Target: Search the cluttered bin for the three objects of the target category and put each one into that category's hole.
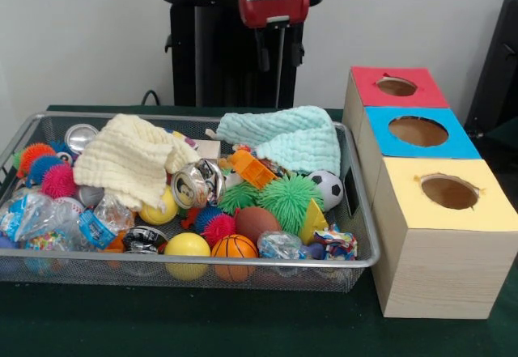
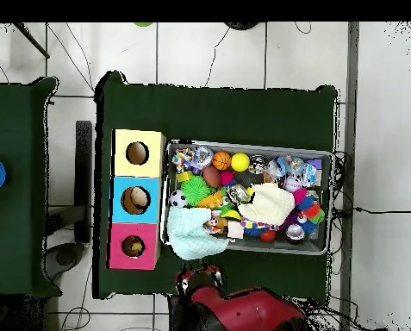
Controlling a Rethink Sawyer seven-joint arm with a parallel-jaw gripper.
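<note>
The arm's hand (image 1: 271, 56) hangs upright, high behind the full wire bin (image 1: 356, 211), fingers fully open and empty, well apart from the three-holed box (image 1: 437, 235) beside it.

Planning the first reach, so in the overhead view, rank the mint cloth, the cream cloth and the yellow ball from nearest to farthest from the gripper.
1. mint cloth, at the bin's corner just above the gripper.
2. cream cloth, mid-bin, to the right.
3. yellow ball, against the bin's far wall.
</note>
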